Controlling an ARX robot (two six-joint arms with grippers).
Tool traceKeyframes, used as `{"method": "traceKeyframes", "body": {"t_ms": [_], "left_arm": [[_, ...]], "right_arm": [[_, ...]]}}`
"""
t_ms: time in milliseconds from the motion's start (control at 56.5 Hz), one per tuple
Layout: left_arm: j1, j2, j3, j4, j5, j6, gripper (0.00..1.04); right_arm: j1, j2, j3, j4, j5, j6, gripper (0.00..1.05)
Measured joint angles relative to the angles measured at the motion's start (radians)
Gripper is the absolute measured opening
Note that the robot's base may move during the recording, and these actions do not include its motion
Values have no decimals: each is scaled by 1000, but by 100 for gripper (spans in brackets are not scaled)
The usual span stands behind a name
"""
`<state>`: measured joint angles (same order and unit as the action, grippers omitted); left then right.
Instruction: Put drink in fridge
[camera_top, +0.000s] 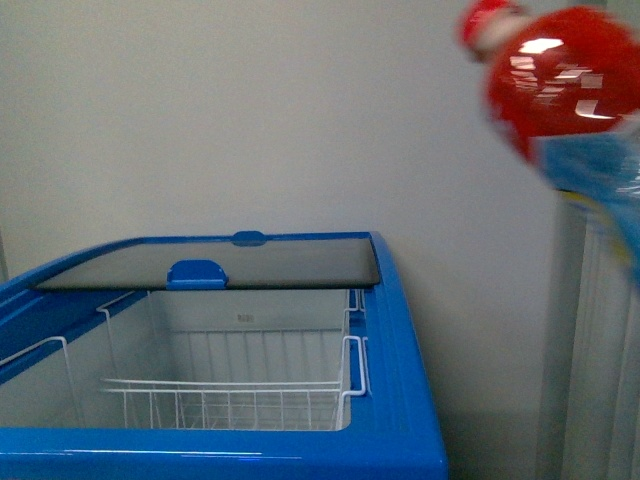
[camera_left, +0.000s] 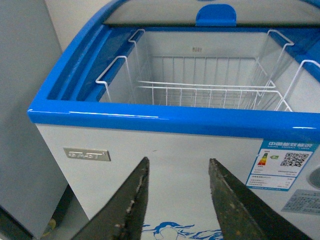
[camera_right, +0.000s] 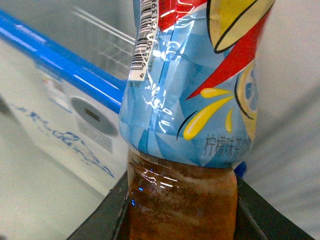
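R tool (camera_right: 183, 220) clamps rounded red-capped plastic bottle (camera_top: 560, 85) near base, prob. tilted cap-left (blurry); white blue-rimmed chest fridge (camera_top: 395, 350) opening lies down-left. L tool (camera_left: 178, 170) partly open, empty.

Red-capped drink (camera_top: 560, 90) tilts high, right of the open blue-rimmed fridge (camera_top: 402, 350).

The left hand (camera_left: 178, 162) has two long black fingers (camera_left: 131, 202) that get thin at the tips. They look scratched and worn. The right hand (camera_right: 182, 212) is black too.
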<state>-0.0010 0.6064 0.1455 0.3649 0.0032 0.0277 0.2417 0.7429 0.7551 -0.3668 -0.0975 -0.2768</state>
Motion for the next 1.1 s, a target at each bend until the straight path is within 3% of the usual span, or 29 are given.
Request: {"method": "traceKeyframes", "body": {"t_ms": [89,248,443,549,726,1098], "left_arm": [[0,-100,-22,-10,-5,-10,25],[1,-170,-39,-26,-3,-18,2],[1,-235,-78,-64,-3,-22,3],[1,-269,-88,-86,-3,-22,3],[1,-324,-102,-125,-3,-22,3],[1,-430,-131,-189,-3,-23,3]], "right_arm": [[24,151,93,41,-74,-129,38],[56,420,309,-4,-75,-412,38],[138,833,687,-163,6,-795,38],[204,1022,877,-248,31,-857,37],[299,1263,1128,-262,84,-903,37],[302,1656,1586,-396,131,-924,37]]}}
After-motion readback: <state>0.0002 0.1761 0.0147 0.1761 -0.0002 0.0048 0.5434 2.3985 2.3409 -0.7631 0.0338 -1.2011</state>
